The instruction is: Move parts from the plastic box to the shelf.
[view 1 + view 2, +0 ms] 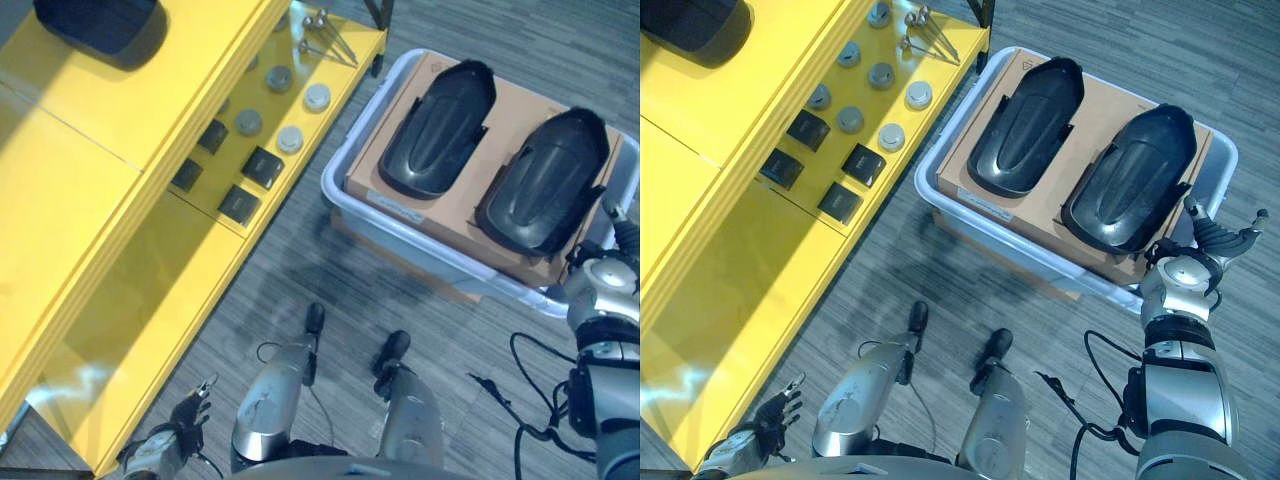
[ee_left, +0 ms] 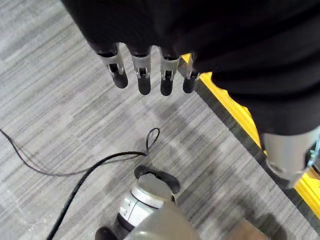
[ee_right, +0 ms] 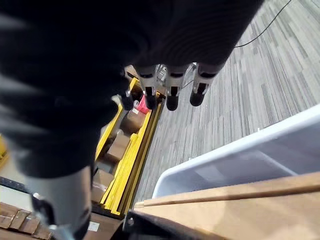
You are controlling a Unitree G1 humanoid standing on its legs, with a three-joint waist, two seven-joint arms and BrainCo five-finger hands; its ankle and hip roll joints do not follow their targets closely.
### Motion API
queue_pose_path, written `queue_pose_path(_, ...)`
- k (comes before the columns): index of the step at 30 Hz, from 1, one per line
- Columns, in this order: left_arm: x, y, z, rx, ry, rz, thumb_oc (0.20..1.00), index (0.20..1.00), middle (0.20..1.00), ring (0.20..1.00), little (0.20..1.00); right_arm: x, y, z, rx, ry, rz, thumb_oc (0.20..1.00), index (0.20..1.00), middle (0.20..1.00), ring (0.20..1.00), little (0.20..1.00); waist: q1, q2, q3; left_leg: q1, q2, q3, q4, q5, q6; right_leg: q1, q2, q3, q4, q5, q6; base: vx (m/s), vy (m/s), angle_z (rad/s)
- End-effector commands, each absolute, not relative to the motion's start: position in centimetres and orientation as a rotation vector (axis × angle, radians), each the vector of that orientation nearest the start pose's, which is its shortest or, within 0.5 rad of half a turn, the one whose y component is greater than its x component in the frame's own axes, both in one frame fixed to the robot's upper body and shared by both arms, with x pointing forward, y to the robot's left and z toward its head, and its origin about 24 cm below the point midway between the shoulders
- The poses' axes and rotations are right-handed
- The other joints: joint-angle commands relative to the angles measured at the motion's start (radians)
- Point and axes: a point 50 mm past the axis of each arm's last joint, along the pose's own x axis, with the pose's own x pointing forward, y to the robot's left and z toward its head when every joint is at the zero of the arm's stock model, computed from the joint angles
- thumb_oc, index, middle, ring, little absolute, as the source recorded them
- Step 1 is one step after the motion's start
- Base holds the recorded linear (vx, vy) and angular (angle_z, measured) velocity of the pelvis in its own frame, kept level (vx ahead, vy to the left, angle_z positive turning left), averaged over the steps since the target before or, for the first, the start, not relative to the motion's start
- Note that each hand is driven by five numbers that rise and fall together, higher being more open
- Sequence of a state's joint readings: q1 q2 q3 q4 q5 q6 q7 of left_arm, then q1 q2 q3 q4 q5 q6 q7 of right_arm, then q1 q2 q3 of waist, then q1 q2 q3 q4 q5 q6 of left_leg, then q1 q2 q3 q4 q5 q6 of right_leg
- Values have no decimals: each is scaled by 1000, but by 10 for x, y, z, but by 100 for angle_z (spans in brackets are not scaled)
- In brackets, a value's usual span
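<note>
Our right hand hovered at the near right corner of the pale grey plastic box, its fingers straight and spread, grasping nothing. We could see it just beside the near end of the right-hand part, but could not tell whether it touched. Our left hand hung low at the near left, beside the near edge of the yellow shelf, fingers straight and relaxed over the grey striped carpet floor, holding nothing.

Inside the plastic box lay a flat brown cardboard sheet, and on it rested two large black moulded plastic shells, side by side and apart, each long, rounded and dished. One sat to the left and farther, the other to the right and nearer. Both were in the box, none in either hand.

On the lower level of the shelf, to the left of the box, we saw a few small black square blocks and, farther off, several round grey discs. At the far end of that level lay thin metal pins. On the top level, at the far left, sat a dark rounded plastic piece, which we could not identify.
</note>
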State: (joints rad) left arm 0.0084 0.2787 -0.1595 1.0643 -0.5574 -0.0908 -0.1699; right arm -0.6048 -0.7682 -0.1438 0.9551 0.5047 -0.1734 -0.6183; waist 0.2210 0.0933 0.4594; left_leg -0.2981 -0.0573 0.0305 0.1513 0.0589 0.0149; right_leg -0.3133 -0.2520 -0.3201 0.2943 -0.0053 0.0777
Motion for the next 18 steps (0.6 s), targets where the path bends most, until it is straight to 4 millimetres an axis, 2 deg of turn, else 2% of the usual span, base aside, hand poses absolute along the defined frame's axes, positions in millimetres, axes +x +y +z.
queue_pose_path(1,111,248,-143,-189,957,165,1000,1000,1000,1000,1000,287,-410,155,-154,-171,-1101,1000,1000,1000,1000,1000,1,18,-78,-44,52,-45,48,-26,-63,81,-35,-12,-73,19,78,30,38,2)
queue_pose_path(4,105,250,-144,-204,963,173,1000,1000,1000,1000,1000,285,-409,149,-158,-131,-1083,1000,1000,1000,1000,1000,1,16,-81,-29,51,-39,28,-24,-63,89,-35,-11,-81,18,83,38,41,4)
queue_pose_path(12,102,249,-144,-216,958,162,1000,1000,1000,1000,1000,281,-413,121,-205,42,-1054,1000,1000,1000,1000,1000,6,21,-72,-18,53,-29,19,-22,-61,105,-36,-8,-94,22,85,27,12,1)
queue_pose_path(18,108,249,-142,-212,943,158,1000,1000,1000,1000,1000,286,-410,117,-181,83,-1041,1000,1000,1000,1000,1000,15,25,-48,-43,50,-31,37,-22,-61,91,-40,-9,-85,22,85,0,0,0)
